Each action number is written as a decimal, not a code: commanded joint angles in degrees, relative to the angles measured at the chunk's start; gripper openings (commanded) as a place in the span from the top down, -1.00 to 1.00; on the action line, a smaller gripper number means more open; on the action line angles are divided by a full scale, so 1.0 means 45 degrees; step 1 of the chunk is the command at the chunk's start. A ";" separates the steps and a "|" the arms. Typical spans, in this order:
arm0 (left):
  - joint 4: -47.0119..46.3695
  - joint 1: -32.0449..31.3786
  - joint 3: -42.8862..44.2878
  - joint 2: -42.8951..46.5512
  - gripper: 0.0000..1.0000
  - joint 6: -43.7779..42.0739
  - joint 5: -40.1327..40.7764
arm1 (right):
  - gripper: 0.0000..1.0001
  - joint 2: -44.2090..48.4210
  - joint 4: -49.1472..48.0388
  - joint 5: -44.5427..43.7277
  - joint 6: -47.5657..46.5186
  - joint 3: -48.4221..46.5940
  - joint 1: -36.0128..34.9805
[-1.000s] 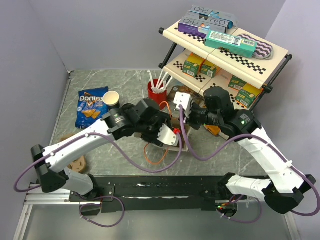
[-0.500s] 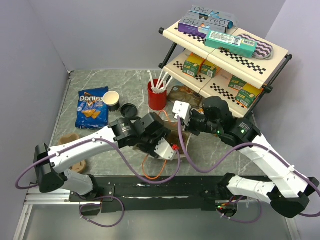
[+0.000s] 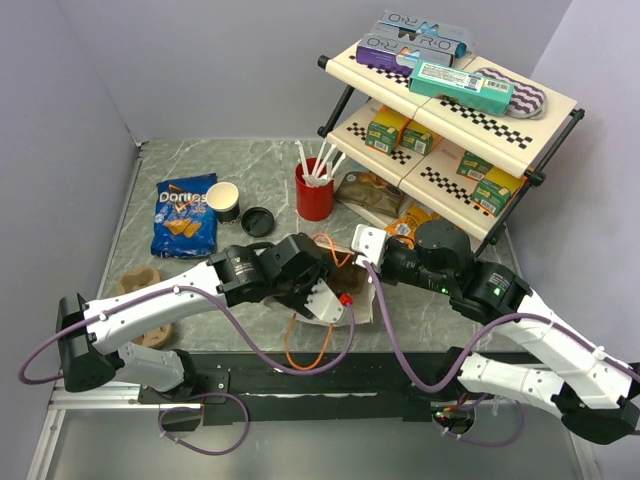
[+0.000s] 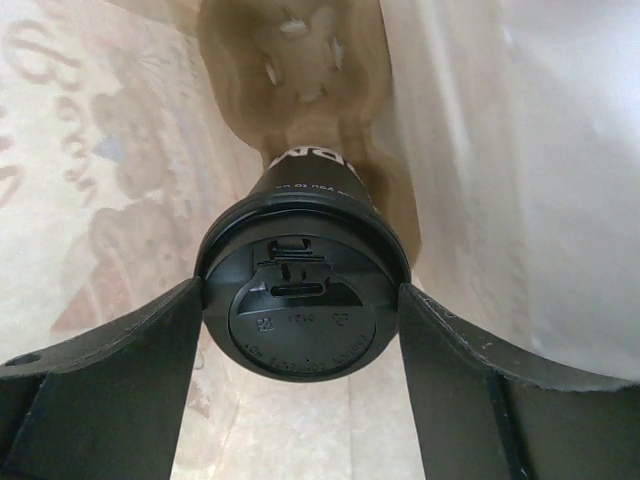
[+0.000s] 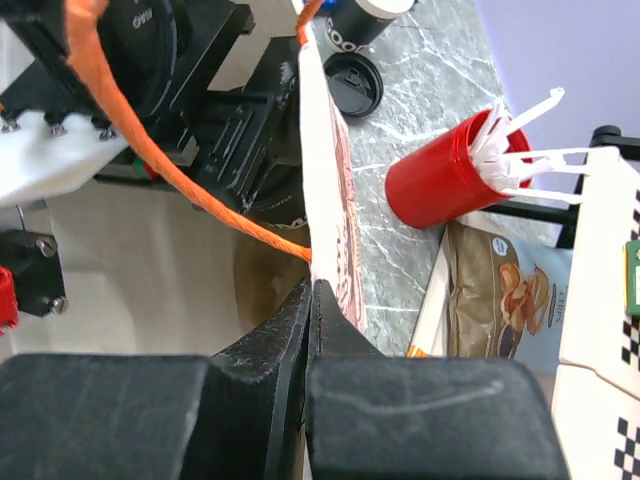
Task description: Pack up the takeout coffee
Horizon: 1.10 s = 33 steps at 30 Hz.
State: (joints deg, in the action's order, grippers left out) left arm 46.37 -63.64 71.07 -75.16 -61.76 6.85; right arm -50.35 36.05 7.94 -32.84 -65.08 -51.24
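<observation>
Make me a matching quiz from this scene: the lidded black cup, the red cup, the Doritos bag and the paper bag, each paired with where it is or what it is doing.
Things:
1. takeout coffee
2. red cup
3. Doritos bag
4. paper bag

States:
A. holds white straws
B. its edge is pinched by the right gripper
C. lies flat on the table, beside an open paper cup
D. sits between the fingers of the left gripper, down inside a bag

Pairs: 1-D, 2-A, 3-C, 4-B

bag (image 4: 500,150) walls crowding left pincer (image 4: 300,300), coffee (image 4: 305,190) between
</observation>
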 commanded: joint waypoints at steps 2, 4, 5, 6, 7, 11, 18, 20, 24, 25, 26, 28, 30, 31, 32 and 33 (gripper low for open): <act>-0.0597 -0.0058 -0.0110 -0.0446 0.99 0.0345 0.1054 | 1.00 0.0056 -0.1001 0.0245 0.0227 -0.0166 -0.0156; -0.0383 -0.0058 0.0085 -0.0564 0.99 0.0345 0.1308 | 1.00 -0.0100 -0.0708 0.0324 0.0364 -0.0322 -0.0156; -0.0305 -0.0058 0.0183 -0.0642 0.99 0.0345 0.1387 | 1.00 -0.0120 -0.0610 0.0479 0.0442 -0.0381 -0.0136; -0.0169 -0.0077 0.0377 -0.0701 0.99 0.0364 0.1465 | 1.00 -0.0217 -0.0513 0.0558 0.0520 -0.0440 -0.0136; -0.0013 -0.0058 0.0495 -0.0779 0.99 0.0364 0.1582 | 1.00 -0.0218 -0.0434 0.0617 0.0598 -0.0498 -0.0136; 0.0378 0.0059 0.0769 -0.1071 0.99 0.0442 0.1933 | 1.00 -0.0354 -0.0239 0.0812 0.0988 -0.0694 -0.0136; 0.1667 0.0313 0.2639 -0.1580 0.99 0.1262 0.1506 | 1.00 -0.0491 -0.0277 0.0715 0.1360 -0.0597 0.0000; 0.1960 0.0352 0.3092 -0.1735 0.99 0.1399 0.1310 | 1.00 -0.0491 -0.0355 0.0617 0.1418 -0.0558 0.0078; 0.2157 0.0352 0.3290 -0.1854 0.99 0.1283 0.1485 | 1.00 -0.0511 -0.0433 0.0578 0.1400 -0.0480 0.0196; 0.2176 0.0352 0.3270 -0.1834 0.99 0.1244 0.1524 | 1.00 -0.0511 -0.0434 0.0559 0.1419 -0.0460 0.0196; 0.2176 0.0352 0.3212 -0.1853 0.99 0.1127 0.1563 | 1.00 -0.0530 -0.0434 0.0539 0.1419 -0.0460 0.0196; 0.2195 0.0352 0.3153 -0.1854 0.99 0.0990 0.1699 | 1.00 -0.0511 -0.0453 0.0598 0.1438 -0.0421 0.0216; 0.2448 0.0372 0.3074 -0.1892 0.99 0.0814 0.1720 | 1.00 -0.0491 -0.0531 0.0598 0.1458 -0.0382 0.0216; 0.2604 0.0353 0.3074 -0.1970 0.99 0.0775 0.1681 | 1.00 -0.0453 -0.0551 0.0598 0.1419 -0.0362 0.0196; 0.2741 0.0352 0.3113 -0.2029 0.99 0.0717 0.1622 | 1.00 -0.0414 -0.0590 0.0598 0.1419 -0.0343 0.0196; 0.3052 0.0352 0.3113 -0.2068 0.99 0.0697 0.1583 | 1.00 -0.0394 -0.0629 0.0598 0.1400 -0.0323 0.0215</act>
State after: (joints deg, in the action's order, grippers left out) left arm 57.19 -62.28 83.92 -83.40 -57.74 13.26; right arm -52.99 36.16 9.50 -27.86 -65.56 -50.22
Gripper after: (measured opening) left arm 0.772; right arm 0.008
